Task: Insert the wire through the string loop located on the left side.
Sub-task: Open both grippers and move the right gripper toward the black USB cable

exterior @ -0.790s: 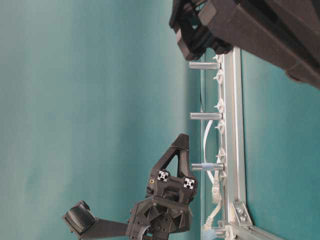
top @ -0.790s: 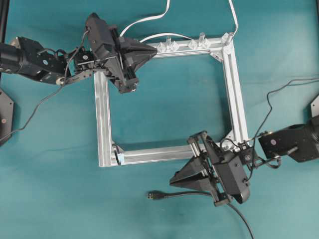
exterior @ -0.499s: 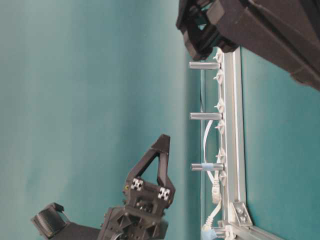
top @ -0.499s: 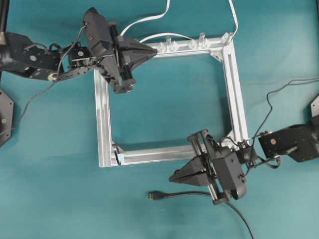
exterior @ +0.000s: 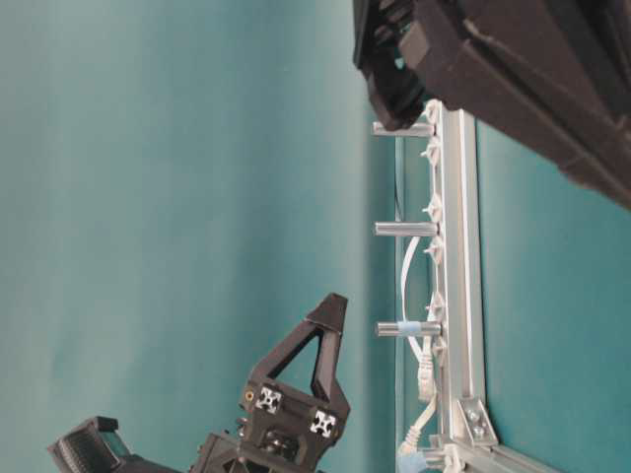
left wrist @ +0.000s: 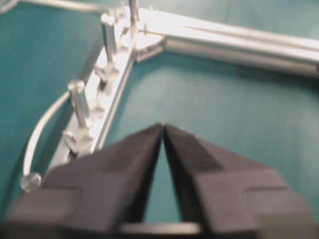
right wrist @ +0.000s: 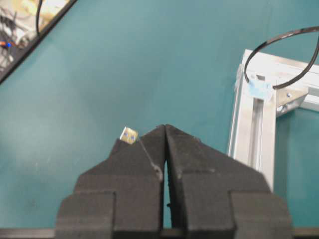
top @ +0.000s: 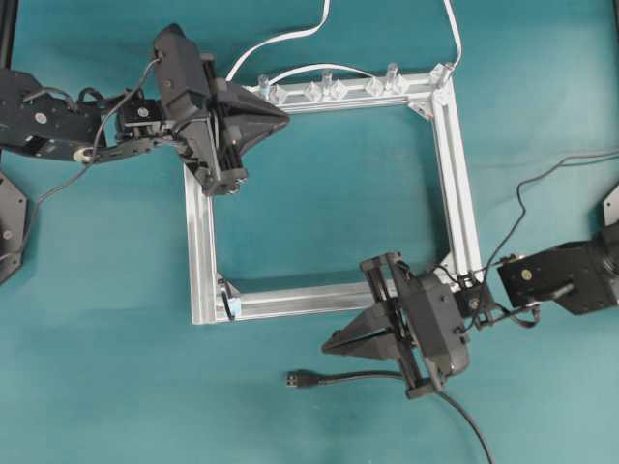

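The right gripper [top: 334, 344] has slid toward the string loop [top: 230, 304], fingers pressed together on nothing; threading doesn't look imminent; the left gripper [top: 280, 106], tips touching, has backed off.

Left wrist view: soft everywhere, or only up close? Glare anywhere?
Left wrist view: the left hand is blurred up close, the frame is soft too, with glare washing out its top rail. Right wrist view: sharper, the string loop reads clearly.

Four views: one overhead, one table-level, two wrist-mounted.
The overhead looked straight down on the whole frame [top: 329, 193]. The table-level view was turned sideways, close along the rail of posts [exterior: 404, 229], which the left wrist view shared. The right wrist faced the frame's corner.
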Robot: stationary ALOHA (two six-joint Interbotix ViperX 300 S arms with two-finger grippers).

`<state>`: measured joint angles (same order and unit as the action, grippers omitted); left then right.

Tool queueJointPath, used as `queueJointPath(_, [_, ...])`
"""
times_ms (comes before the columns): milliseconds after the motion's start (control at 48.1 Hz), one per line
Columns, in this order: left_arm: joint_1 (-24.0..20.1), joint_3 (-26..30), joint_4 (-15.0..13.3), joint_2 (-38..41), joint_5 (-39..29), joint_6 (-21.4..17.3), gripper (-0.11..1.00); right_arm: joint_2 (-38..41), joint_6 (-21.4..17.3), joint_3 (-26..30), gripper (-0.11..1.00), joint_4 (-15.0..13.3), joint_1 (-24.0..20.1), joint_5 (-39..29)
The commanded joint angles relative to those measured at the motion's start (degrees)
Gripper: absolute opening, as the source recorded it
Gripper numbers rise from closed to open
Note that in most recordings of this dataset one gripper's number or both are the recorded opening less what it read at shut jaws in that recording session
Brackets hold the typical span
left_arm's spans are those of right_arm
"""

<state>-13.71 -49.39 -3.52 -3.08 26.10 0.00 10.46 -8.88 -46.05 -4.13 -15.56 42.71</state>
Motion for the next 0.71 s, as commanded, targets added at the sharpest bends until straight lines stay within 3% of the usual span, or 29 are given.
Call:
queueJointPath(0, [0.26,0.53,0.18,-1.76,-1.14,-0.26,0.37,-0.88,-0.26,1.14,0.03,0.09,-0.18,0.26])
queueJointPath(62, [0.26,0.53,0.18,-2.37,-2.55,-0.26,0.54,-0.88,-0.26,1.32,0.15,0.09,-0.18,0.26])
queueJointPath(166, [0.18,0.35,0.18,-3.34,-4.75,-0.35,0.78,-0.88,-0.26,1.49,0.44,0.62,-0.09,0.09])
queueJointPath(291, [0.18,-0.09,0.18,-4.31,-5.89,-0.35,0.80,-0.79,-0.09,1.49,0.76,1.23,-0.18,-0.09])
queueJointPath(686, [0.53,-1.14,0.18,-5.45,-6.42,-0.44,0.80,-1.05,-0.09,1.49,0.76,2.46,-0.18,-0.09])
